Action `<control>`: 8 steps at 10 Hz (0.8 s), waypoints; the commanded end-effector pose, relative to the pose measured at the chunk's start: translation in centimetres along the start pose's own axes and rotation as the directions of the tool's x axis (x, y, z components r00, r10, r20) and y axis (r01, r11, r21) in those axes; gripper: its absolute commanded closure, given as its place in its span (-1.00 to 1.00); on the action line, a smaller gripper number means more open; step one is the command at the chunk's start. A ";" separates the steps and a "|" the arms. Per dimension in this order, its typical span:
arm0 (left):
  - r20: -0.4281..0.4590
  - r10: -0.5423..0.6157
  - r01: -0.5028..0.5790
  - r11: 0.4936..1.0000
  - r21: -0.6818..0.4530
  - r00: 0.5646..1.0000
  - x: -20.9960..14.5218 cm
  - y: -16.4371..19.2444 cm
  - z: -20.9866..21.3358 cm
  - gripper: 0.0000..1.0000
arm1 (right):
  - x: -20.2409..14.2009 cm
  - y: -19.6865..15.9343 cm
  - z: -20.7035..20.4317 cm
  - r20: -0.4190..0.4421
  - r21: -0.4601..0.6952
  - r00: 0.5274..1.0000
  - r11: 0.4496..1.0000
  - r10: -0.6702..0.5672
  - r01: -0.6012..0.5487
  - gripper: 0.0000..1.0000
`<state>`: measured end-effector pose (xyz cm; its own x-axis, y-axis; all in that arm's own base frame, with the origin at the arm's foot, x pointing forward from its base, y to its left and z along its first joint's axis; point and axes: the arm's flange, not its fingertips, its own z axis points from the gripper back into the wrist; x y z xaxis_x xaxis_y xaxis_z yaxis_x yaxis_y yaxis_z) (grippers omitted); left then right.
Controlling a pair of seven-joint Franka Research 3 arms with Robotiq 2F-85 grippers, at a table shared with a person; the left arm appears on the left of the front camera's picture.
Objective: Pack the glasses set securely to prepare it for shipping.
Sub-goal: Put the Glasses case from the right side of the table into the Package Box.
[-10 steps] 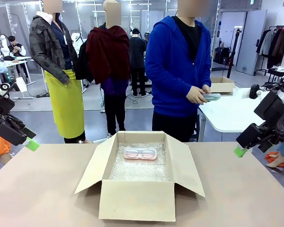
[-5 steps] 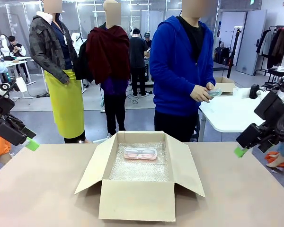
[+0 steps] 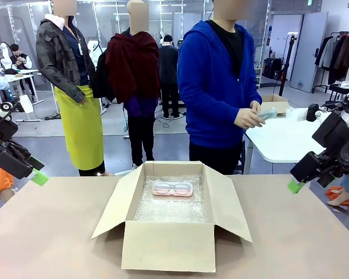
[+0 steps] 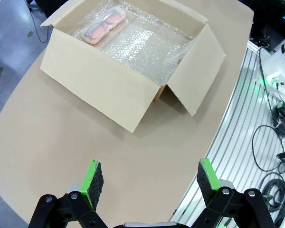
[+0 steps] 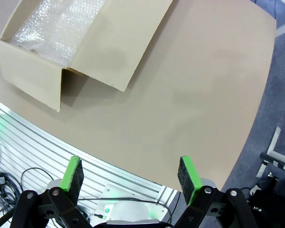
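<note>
The left fingers [image 3: 39, 177] hang in the air over the far left corner of the table [image 3: 46, 232], spread wide apart and gripping nothing. In the left wrist view both green pads [image 4: 92, 176] stand well apart above bare table top, with the box farther off.

A cardboard box [image 3: 168, 247] stands in the middle of the table, all four flaps folded outward, its floor lined with bubble wrap [image 3: 170, 208]. The pale pink glasses case [image 3: 172, 188] lies flat on the bubble wrap against the box's far wall, about midway along it, eyeglasses showing through its lid. In the left wrist view the same case [image 4: 103, 27] lies lengthwise along one wall.

Beyond the table's far edge, a little right of the box, a person in a blue hooded jacket [image 3: 215, 87] stands turned toward a white side table [image 3: 285, 142]. Both of the person's hands [image 3: 249, 118] are at waist height, holding the mint green glasses case [image 3: 267, 114], which is well apart from the box and partly hidden by the fingers around it.

The right fingers [image 3: 295, 186] hover over the far right corner of the table, released and wide apart, with nothing between them. In the right wrist view their green pads [image 5: 186, 174] frame the table's edge and the silver slatted rail beyond it, with two box flaps and a strip of bubble wrap at the upper left.
</note>
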<state>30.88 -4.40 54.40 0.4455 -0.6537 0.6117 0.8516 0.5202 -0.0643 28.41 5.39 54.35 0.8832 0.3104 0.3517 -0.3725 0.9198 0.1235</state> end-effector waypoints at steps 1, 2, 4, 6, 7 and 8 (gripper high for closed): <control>0.021 -0.016 0.017 1.000 -0.020 1.000 -0.1 0.1 0.1 -1.00 | 0.2 0.1 0.0 0.007 -0.017 1.000 1.000 0.006 -0.006 -1.00; 0.021 -0.016 0.017 1.000 -0.020 1.000 -0.1 0.1 0.1 -1.00 | 0.2 0.1 0.0 0.007 -0.017 1.000 1.000 0.006 -0.006 -1.00; 0.021 -0.016 0.017 1.000 -0.020 1.000 -0.1 0.1 0.1 -1.00 | 0.2 0.1 0.0 0.007 -0.017 1.000 1.000 0.006 -0.006 -1.00; 0.021 -0.016 0.017 1.000 -0.020 1.000 -0.1 0.1 0.1 -1.00 | 0.2 0.1 0.0 0.007 -0.017 1.000 1.000 0.006 -0.006 -1.00; 0.021 -0.016 0.017 1.000 -0.020 1.000 -0.1 0.1 0.1 -1.00 | 0.2 0.1 0.0 0.007 -0.017 1.000 1.000 0.006 -0.006 -1.00; 0.021 -0.016 0.017 1.000 -0.020 1.000 -0.1 0.1 0.1 -1.00 | 0.2 0.1 0.0 0.007 -0.017 1.000 1.000 0.006 -0.006 -1.00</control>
<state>30.88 -4.40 54.40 0.4454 -0.6538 0.6117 0.8517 0.5201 -0.0642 28.41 5.39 54.35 0.8832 0.3104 0.3517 -0.3725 0.9198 0.1235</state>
